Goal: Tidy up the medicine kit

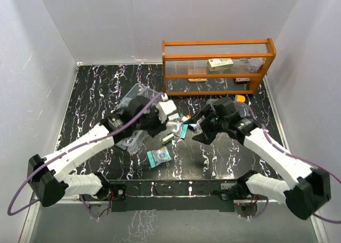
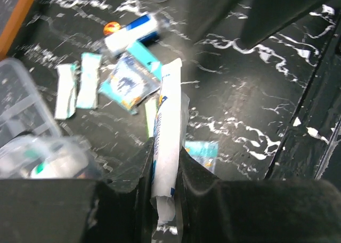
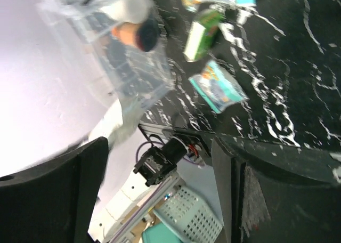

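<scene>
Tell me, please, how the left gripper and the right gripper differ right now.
The left gripper is shut on a long white packet; the right gripper is open and empty. The left gripper sits left of the loose packets, the right gripper right of them. Both hover above the table.

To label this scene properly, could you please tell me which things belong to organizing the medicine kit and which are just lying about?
Belong to the job: clear kit box, white sachet held in the left gripper, teal packet, small green box, blue-and-white tube.
Just lying about: orange wooden rack, pale perforated basket.
</scene>
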Robot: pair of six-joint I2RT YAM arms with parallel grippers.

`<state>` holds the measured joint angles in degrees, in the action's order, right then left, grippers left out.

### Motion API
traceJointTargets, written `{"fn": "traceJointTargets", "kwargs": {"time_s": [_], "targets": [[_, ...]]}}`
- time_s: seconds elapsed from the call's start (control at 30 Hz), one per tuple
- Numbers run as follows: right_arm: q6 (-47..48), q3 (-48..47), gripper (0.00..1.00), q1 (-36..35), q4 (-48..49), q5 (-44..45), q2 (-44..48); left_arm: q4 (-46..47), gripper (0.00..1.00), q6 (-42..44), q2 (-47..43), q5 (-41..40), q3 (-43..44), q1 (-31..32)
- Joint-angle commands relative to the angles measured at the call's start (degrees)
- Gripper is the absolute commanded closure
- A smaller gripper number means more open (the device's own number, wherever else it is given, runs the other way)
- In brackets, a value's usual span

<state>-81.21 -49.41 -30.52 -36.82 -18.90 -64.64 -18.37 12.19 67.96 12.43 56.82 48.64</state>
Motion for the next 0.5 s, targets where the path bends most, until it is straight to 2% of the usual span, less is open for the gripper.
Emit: {"fn": "traceJointTargets", "kwargs": {"time_s": [0.0,0.17,0.27,0.47], "targets": [[4.52,-1.85,0.23,0.56,8.78,7.81,9.52,-18.03,0.85,0.78,3.17,3.68,11.23,-8.61],[6.6,-1.1,0.24,0.63,13.51,11.55,15.25,-27.79,0.86,2.73,4.82,6.74,19.26,-17.61],[8.67,-3.19,0.24,0.63,11.93,12.2,14.2,-34.46,0.87,3.21,7.35,2.12,24.38,-20.94],[11.47,-4.95,0.25,0.63,11.31,7.58,9.31,-39.41,0.87,3.8,8.62,2.06,27.54,-26.2]]}}
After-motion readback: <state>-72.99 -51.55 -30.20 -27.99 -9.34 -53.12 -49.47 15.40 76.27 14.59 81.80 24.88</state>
